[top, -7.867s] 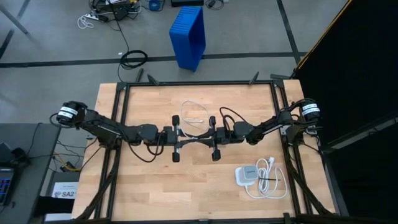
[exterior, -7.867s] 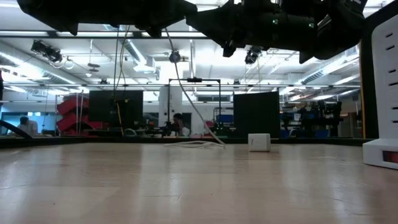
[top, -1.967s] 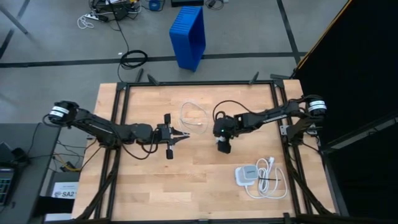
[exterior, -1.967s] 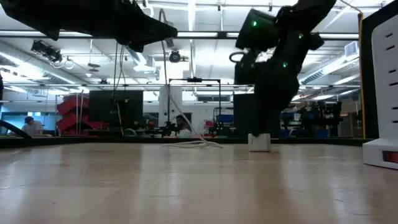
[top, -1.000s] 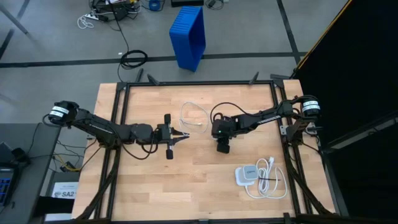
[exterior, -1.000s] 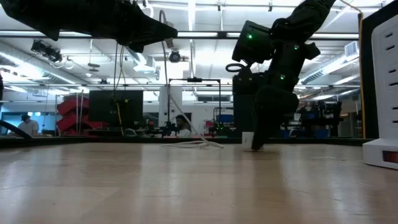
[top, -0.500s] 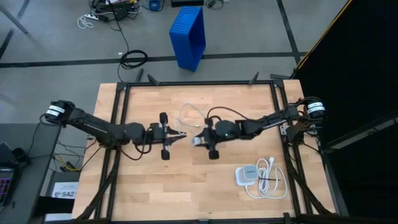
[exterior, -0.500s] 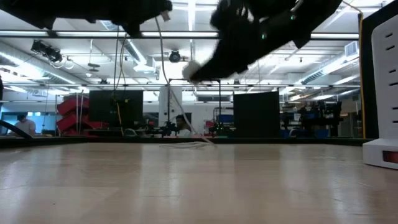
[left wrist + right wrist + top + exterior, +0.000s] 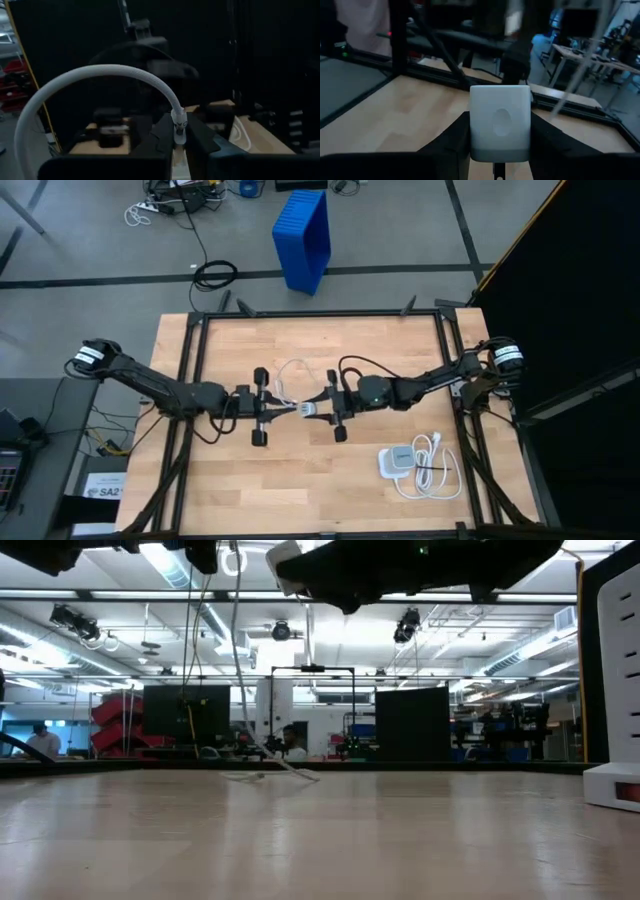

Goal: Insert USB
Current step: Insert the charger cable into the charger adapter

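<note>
Mid-table, above the wood: both grippers tip to tip.
Left gripper (image 9: 284, 411) clenched on the USB (image 9: 179, 122) plug, cable looping back behind it. Right gripper (image 9: 312, 409) grasps a small white block (image 9: 500, 122), facing the plug.

Place: you're in a robotics lab or workshop.
Floor: grey concrete with a blue crate (image 9: 303, 238) and loose cables (image 9: 214, 275).
Background: ceiling strip lights (image 9: 120, 624), dark screens (image 9: 188, 710), benches.
</note>
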`<control>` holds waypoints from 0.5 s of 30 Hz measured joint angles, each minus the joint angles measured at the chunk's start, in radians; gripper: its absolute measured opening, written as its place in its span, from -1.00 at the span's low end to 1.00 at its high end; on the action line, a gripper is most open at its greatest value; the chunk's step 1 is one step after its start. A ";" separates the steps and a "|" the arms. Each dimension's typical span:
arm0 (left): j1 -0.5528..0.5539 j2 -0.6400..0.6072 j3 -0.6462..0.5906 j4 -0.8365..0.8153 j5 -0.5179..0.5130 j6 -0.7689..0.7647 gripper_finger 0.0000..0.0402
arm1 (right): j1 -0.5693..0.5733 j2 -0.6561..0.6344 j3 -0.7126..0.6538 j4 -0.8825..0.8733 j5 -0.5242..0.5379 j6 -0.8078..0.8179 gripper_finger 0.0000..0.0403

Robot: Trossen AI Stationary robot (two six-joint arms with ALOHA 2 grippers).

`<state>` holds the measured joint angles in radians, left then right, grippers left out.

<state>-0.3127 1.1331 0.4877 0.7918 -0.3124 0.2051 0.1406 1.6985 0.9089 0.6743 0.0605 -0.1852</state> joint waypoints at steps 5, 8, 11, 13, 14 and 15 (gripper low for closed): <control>0.016 0.044 0.000 0.028 0.000 0.003 -0.96 | 0.000 0.036 0.000 0.032 0.000 0.002 -0.44; 0.025 0.050 0.000 0.039 -0.001 0.003 -0.96 | -0.001 0.066 0.000 0.078 0.001 0.004 -0.44; 0.026 0.051 0.000 0.027 -0.003 0.003 -0.96 | -0.004 0.085 0.000 0.117 0.002 0.007 -0.44; 0.026 0.052 0.000 0.022 -0.003 0.003 -0.96 | -0.010 0.085 0.000 0.129 0.002 0.022 -0.44; 0.025 0.052 0.000 0.021 -0.003 0.003 -0.96 | -0.012 0.085 0.000 0.132 0.002 0.033 -0.44; 0.025 0.052 0.000 0.018 -0.003 0.003 -0.96 | -0.015 0.085 0.000 0.137 0.003 0.044 -0.44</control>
<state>-0.2874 1.1847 0.4881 0.8098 -0.3153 0.2081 0.1260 1.7832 0.9085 0.8115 0.0634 -0.1411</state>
